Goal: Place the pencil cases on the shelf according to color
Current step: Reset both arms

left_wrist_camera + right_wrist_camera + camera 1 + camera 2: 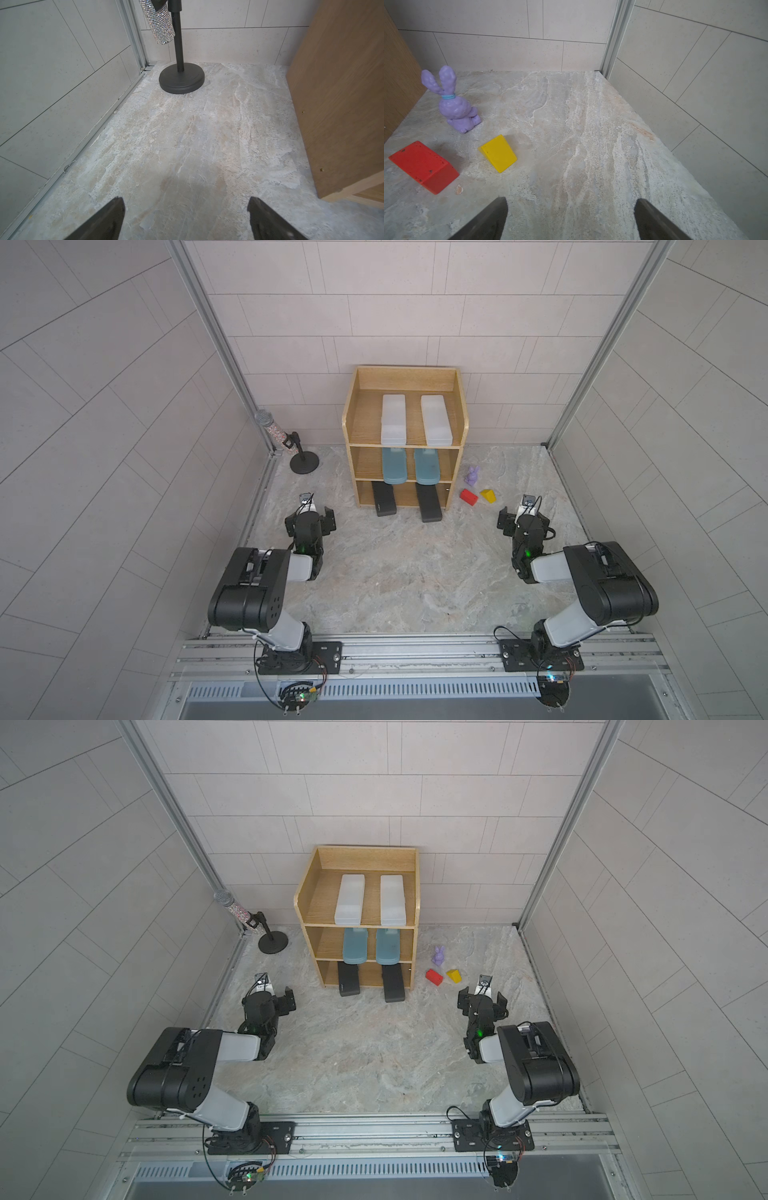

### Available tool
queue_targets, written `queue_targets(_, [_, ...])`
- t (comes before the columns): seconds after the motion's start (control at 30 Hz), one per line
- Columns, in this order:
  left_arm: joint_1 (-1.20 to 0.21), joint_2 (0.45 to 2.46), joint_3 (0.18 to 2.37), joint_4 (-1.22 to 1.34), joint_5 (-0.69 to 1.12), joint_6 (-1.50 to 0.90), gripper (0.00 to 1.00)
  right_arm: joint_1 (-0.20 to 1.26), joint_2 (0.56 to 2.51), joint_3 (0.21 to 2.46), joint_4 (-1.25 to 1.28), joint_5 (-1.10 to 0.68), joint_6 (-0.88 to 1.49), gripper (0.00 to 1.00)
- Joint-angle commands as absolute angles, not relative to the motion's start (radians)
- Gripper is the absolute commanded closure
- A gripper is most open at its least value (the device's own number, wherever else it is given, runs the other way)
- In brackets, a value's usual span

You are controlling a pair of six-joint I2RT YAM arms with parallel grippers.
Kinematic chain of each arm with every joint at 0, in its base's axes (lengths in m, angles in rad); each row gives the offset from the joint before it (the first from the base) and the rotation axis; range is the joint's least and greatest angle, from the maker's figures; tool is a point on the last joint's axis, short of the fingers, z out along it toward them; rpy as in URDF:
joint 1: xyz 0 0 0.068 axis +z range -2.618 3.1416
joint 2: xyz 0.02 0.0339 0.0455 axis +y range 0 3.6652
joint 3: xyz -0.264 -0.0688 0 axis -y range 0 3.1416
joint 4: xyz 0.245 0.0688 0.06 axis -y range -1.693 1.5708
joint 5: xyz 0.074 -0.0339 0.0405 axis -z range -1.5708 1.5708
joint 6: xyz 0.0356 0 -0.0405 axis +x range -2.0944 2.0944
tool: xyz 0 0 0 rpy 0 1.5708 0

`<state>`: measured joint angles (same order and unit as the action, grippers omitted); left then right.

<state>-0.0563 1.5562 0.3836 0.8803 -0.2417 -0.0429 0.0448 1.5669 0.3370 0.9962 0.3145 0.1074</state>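
Marble table separates right gripper from pencil cases on shelf.

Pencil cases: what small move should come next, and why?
Probably just park both arms: the white cases share the top level of the shelf, the teal cases the middle, the black cases the bottom, and the left gripper and right gripper show open, empty jaws.

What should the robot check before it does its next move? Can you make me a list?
1. Both white pencil cases on the top level of the shelf: ok.
2. Both teal pencil cases on the middle level: ok.
3. Both black pencil cases on the bottom level: ok, ends sticking out the front.
4. The left claw open, empty: ok.
5. The right claw open, empty, apart from the red block and yellow block: ok.
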Motion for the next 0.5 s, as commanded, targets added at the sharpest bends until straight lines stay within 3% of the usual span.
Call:
queue_targets(0.0, [-0.051,1.566,0.402,0.872,-0.223,-0.026,0.00,0.045,1.569,0.350,0.988,0.321,0.102,0.00])
queue_targets(0.47, [-0.050,1.563,0.407,0.863,-0.223,-0.027,0.00,0.046,1.569,0.349,0.988,0.322,0.103,0.00])
